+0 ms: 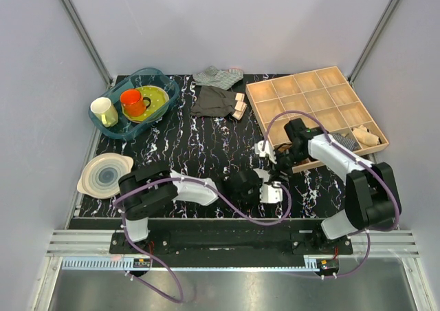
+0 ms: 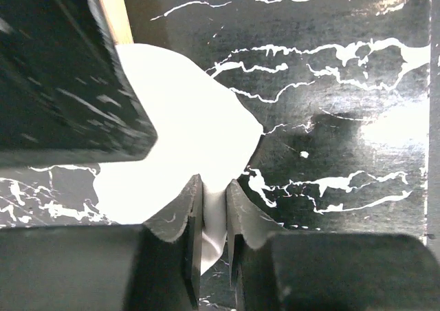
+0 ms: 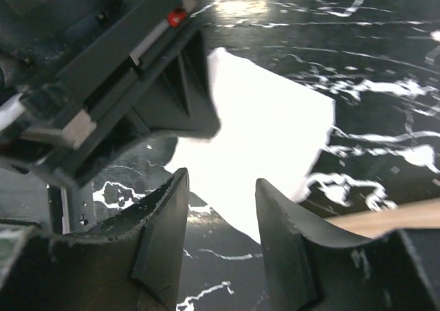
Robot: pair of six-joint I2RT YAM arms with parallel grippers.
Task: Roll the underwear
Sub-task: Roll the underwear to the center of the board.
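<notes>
The underwear (image 1: 270,191) is a small white cloth lying on the black marbled table near the front, between the two grippers. In the left wrist view it (image 2: 185,118) spreads out ahead of my left gripper (image 2: 214,187), which is shut on its near edge. In the right wrist view the underwear (image 3: 268,139) lies flat just beyond my right gripper (image 3: 220,187), whose jaws stand open and empty over its near edge. The left gripper (image 1: 260,186) comes in from the left and the right gripper (image 1: 268,163) from the back right, close together.
A wooden compartment tray (image 1: 316,111) stands at the back right, its corner just beside the right arm. A dark grey garment (image 1: 214,101), a striped cloth (image 1: 218,75) and small wooden blocks (image 1: 239,106) lie at the back. A blue basin (image 1: 161,77) with dishes and a plate (image 1: 104,173) are left.
</notes>
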